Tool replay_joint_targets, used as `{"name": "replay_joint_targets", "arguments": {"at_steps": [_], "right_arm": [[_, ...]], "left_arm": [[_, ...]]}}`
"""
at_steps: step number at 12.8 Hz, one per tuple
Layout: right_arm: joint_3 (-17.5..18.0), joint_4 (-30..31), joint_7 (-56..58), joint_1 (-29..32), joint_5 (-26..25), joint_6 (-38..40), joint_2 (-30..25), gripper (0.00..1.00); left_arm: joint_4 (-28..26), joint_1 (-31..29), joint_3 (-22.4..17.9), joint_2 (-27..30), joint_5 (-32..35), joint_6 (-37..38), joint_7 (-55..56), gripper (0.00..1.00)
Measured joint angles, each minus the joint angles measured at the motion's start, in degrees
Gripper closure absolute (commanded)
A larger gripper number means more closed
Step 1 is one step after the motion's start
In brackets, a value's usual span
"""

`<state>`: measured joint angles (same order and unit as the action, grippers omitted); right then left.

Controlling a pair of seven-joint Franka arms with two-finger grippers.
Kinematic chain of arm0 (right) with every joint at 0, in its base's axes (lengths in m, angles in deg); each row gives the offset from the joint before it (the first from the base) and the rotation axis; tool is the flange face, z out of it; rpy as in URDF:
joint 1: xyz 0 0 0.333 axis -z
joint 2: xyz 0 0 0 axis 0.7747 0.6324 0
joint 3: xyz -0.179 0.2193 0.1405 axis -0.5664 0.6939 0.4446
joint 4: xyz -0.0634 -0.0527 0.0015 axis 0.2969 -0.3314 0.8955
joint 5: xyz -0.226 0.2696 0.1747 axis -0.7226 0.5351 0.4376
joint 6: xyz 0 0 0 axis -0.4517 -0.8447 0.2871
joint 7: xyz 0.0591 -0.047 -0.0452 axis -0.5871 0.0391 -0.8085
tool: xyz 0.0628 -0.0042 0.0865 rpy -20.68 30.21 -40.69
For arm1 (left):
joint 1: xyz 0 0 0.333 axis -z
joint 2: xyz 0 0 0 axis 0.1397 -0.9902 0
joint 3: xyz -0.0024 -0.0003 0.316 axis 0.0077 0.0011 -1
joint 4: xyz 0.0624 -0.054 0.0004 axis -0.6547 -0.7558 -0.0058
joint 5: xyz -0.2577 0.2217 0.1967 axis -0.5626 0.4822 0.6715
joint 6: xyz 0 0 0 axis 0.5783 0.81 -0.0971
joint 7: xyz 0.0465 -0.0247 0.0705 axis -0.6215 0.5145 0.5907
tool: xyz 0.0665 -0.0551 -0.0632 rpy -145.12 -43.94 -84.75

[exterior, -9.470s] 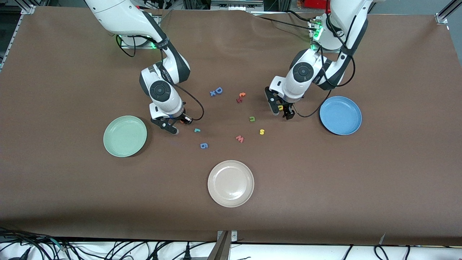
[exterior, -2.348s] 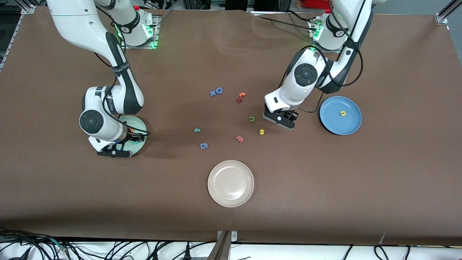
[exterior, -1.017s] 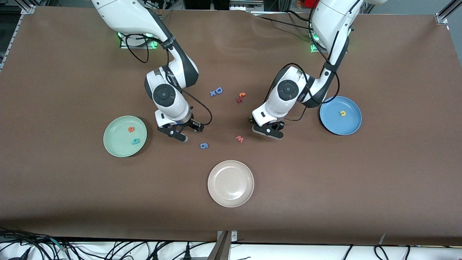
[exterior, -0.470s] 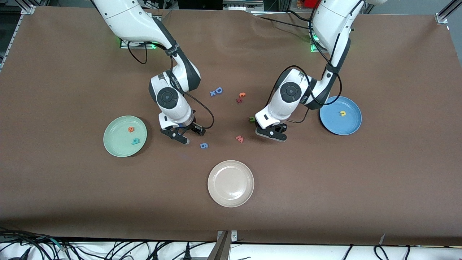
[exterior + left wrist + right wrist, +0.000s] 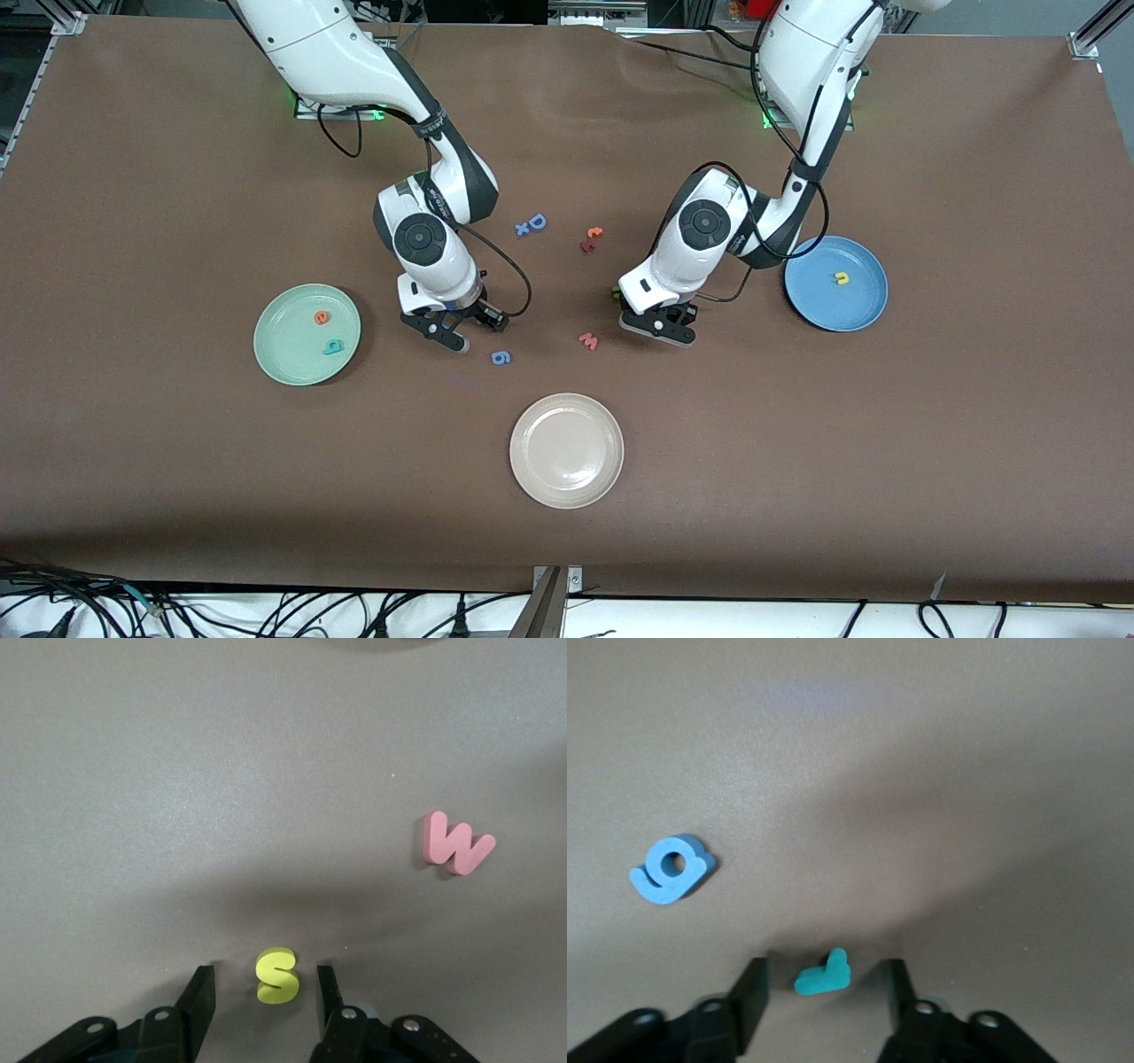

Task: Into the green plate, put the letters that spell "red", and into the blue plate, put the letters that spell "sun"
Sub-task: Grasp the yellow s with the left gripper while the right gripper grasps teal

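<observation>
Yellow "s" (image 5: 277,975) | between parted left tool (image 5: 263,1003) fingers | teal "r" (image 5: 823,974) | between parted right tool (image 5: 824,999) fingers

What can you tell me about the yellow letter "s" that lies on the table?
The yellow "s" is a small, thick letter that looks like foam, with a flat face and lighter top. It lies flat on the brown table, whole and clean. It sits between the two open fingers of the left tool, a gap on each side, nothing touching it. A pink "w" lies apart from it.

Open gaps around both bracketed letters
The yellow "s" (image 5: 277,975) is flanked by gaps inside the left gripper (image 5: 263,1010); the red "w" (image 5: 455,844) lies near it.
</observation>
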<state>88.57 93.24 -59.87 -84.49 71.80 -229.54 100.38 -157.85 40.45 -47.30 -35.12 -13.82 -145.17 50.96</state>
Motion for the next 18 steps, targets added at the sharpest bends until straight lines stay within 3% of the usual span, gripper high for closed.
{"name": "replay_joint_targets", "arguments": {"at_steps": [3, 7, 9, 14, 18], "right_arm": [[0.0, 0.0, -0.3, -0.1, 0.0, -0.2, 0.1, 0.58], [-0.1, 0.0, -0.4, -0.1, 0.0, -0.2, 0.0, 0.78], [-0.1, 0.0, -0.4, -0.1, 0.0, -0.2, -0.1, 0.80], [-0.2, -0.1, -0.3, -0.1, 0.0, -0.2, -0.1, 0.84], [-2.5, -1.5, 3.2, -0.1, -0.2, 3.3, -0.9, 0.84]], "left_arm": [[0.4, 0.0, -0.1, -0.3, 0.0, 0.0, 0.0, 0.46], [0.8, 0.2, -0.1, -1.1, 0.0, 0.0, 0.0, 0.46], [0.8, 0.3, -0.1, -1.4, 0.0, -0.3, 0.0, 0.47], [1.0, 0.7, -0.5, -1.5, 0.0, -1.0, -0.1, 0.77], [1.1, 0.8, -0.6, -1.6, 0.0, -1.1, -0.1, 0.87]]}}
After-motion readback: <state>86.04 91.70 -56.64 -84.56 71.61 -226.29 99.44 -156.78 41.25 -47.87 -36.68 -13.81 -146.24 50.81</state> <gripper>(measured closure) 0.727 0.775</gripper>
